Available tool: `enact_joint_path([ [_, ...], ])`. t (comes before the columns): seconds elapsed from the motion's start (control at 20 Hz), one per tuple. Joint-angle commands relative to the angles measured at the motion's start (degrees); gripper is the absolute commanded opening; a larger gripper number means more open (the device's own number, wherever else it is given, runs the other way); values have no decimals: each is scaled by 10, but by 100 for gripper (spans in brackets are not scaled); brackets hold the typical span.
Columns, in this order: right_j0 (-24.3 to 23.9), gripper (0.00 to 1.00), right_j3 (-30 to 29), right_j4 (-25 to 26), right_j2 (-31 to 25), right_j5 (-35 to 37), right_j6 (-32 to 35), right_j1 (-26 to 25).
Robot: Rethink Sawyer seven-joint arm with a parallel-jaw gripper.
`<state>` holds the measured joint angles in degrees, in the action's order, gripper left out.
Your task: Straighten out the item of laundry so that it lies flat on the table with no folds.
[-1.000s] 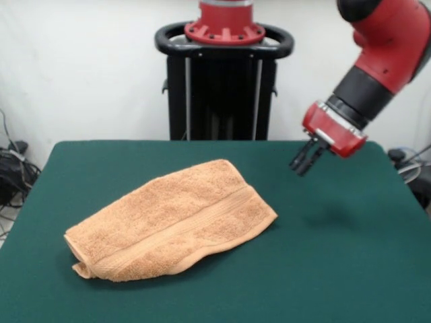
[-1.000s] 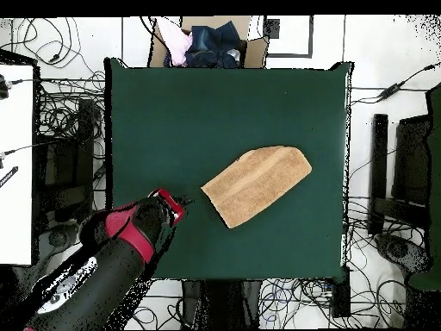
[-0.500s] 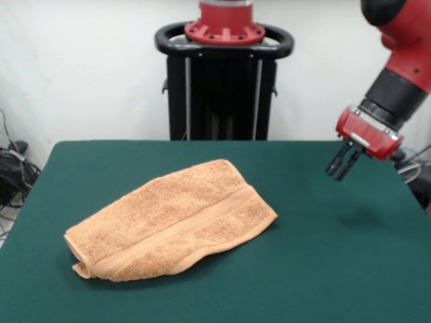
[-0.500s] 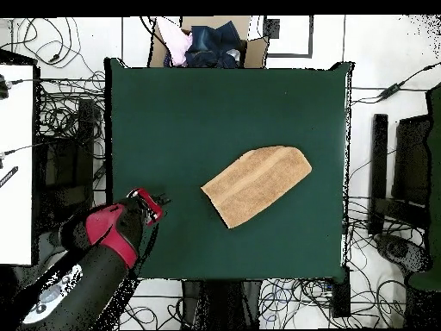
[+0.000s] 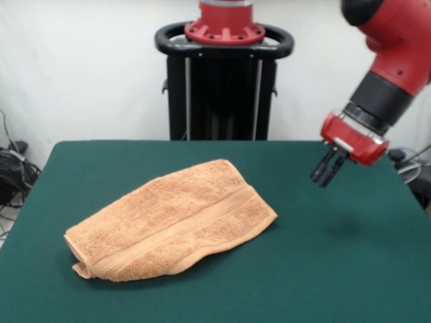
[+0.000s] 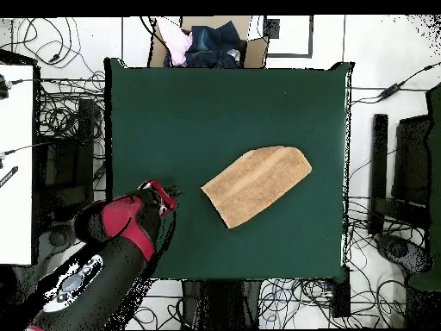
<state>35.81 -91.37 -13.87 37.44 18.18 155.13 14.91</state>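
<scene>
The orange-tan towel lies folded over on the dark green table, left of centre in the front view, with a woven band running along its near side. It also shows in the overhead view near the table's middle. My gripper hangs in the air above the table's right part, well apart from the towel, with its fingers shut and empty. In the overhead view the gripper is left of the towel.
The black pedestal stands behind the table's far edge. A box with clothes sits beyond the table's top edge in the overhead view. Cables lie on the floor around the table.
The gripper swung away from the towel toward the table's edge, then came back part of the way. The towel has not moved.
</scene>
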Motion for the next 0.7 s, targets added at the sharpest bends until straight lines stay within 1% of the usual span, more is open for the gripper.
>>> enact_joint_path([
  [0.05, -68, 0, -56, 52, -84, -64, -4, 7],
  [0.2, -94, 0, -51, 80, -87, -73, -20, 16],
  [0.4, -105, 0, -41, 113, -79, -59, -25, 25],
  [0.7, -130, 0, -32, 162, -91, -69, -35, 33],
])
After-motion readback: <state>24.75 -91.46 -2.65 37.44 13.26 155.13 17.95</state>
